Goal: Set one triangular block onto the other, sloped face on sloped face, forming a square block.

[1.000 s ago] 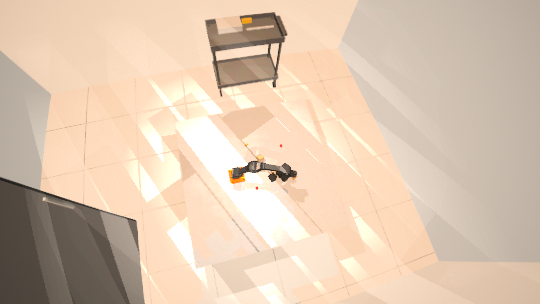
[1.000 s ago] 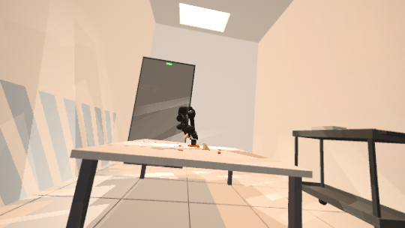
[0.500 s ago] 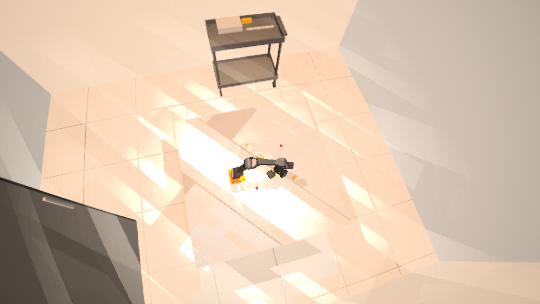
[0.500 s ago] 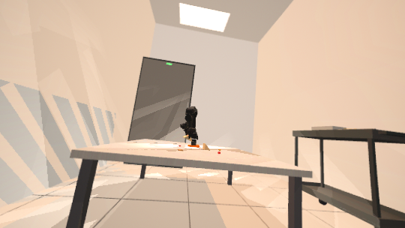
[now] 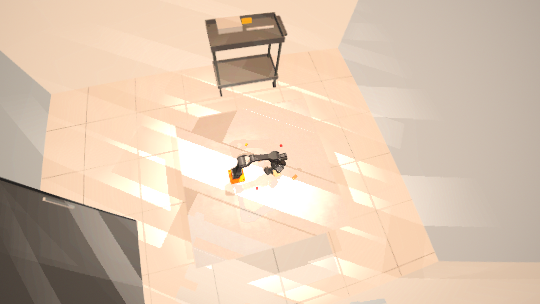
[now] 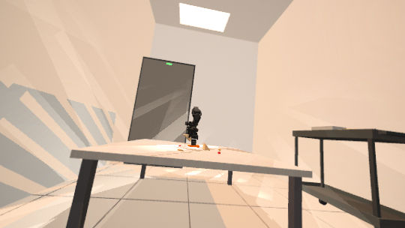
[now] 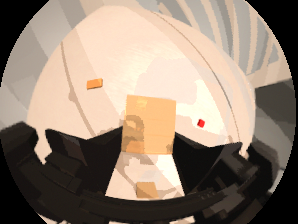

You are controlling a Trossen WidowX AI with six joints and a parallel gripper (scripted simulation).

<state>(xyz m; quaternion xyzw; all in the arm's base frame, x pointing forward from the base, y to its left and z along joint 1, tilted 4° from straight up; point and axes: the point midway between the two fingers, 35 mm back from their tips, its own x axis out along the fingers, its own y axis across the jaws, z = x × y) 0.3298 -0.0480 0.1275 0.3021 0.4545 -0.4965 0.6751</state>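
My gripper (image 5: 274,171) (image 7: 147,130) is shut on a tan triangular block (image 7: 150,117) (image 6: 187,136), held above the table. The block's broad, flat-looking face fills the gap between the fingers in the wrist view; its slope cannot be made out there. The other triangular block (image 6: 205,147) stands on the table (image 6: 150,157) with a pointed top, right of the arm's base in the exterior view. In the top view the arm hides it. A small tan shape low between the fingers in the wrist view appears to be this block. The two blocks are apart.
An orange brick (image 5: 294,177) (image 6: 180,150) (image 7: 94,83) lies beyond the gripper. Red cubes (image 5: 257,188) (image 5: 281,145) (image 6: 219,153) (image 7: 201,123) lie on either side of the arm, and a small yellow piece (image 5: 246,145) lies near its base (image 5: 236,176). A cart (image 5: 245,37) stands away from the table.
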